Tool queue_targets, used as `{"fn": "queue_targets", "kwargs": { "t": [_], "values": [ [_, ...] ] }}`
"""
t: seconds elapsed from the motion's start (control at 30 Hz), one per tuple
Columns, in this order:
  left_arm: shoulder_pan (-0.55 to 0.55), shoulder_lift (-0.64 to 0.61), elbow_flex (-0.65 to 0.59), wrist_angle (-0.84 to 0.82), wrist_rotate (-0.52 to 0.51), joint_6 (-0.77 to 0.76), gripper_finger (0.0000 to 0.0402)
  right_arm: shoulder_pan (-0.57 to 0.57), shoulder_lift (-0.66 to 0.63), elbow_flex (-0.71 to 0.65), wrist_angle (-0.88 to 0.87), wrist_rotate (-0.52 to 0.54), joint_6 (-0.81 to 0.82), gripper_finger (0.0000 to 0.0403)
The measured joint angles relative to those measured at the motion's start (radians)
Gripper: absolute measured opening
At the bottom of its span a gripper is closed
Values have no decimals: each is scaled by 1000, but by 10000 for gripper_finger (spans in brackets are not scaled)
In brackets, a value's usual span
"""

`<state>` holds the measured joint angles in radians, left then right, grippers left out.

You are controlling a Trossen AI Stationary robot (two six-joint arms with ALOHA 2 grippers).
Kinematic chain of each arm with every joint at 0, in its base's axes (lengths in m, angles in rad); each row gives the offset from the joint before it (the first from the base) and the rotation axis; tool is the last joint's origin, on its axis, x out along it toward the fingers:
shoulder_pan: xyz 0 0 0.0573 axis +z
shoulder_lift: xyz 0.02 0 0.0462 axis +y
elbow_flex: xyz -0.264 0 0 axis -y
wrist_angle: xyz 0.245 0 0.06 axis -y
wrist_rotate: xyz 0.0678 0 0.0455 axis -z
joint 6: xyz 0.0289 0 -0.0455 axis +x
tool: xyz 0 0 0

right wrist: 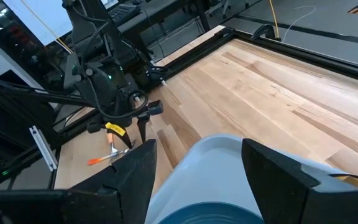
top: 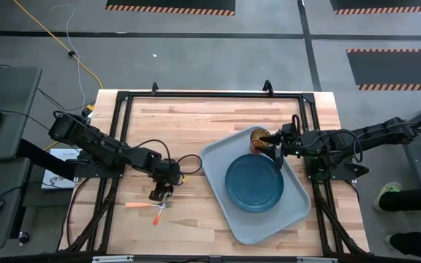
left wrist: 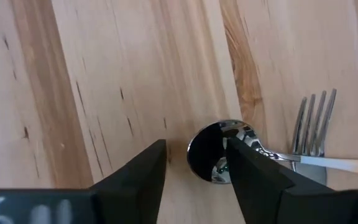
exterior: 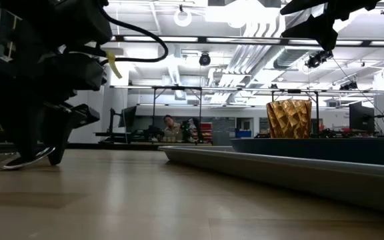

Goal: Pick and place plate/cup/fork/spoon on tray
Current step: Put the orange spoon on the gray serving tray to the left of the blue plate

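Note:
The pale tray (top: 269, 226) lies right of centre with the dark blue plate (top: 254, 183) on it. The amber cup (top: 259, 137) stands upright at the tray's far corner, and also shows in the low view (exterior: 289, 119). My right gripper (top: 278, 155) is open and empty just right of the cup, over the tray (right wrist: 216, 162). The spoon (left wrist: 210, 146) and the fork (left wrist: 316, 118) lie on the wood at the near left; the spoon's handle crosses the fork's neck. My left gripper (left wrist: 196, 144) is open, low over the spoon's bowl, one finger on each side.
A black frame (top: 196, 95) runs round the wooden table. Bare wood (top: 188, 124) stretches between the left arm and the tray. Cables trail from the left arm (top: 145, 146). People and benches show far behind in the low view (exterior: 172, 127).

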<state>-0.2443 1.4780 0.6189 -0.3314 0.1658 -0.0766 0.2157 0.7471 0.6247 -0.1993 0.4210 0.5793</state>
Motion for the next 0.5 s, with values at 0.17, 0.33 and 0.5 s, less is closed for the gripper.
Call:
{"fn": "queue_targets", "kwargs": {
  "t": [0.17,0.33,0.5],
  "values": [
    [0,1,0,2,4,-2,99,0,0,0,0,0,0,227],
    [27,-19,2,7,88,-42,22,0,0,0,0,0,0,227],
    [92,-77,-1,-9,153,-80,13,0,0,0,0,0,1,227]
  ]
}}
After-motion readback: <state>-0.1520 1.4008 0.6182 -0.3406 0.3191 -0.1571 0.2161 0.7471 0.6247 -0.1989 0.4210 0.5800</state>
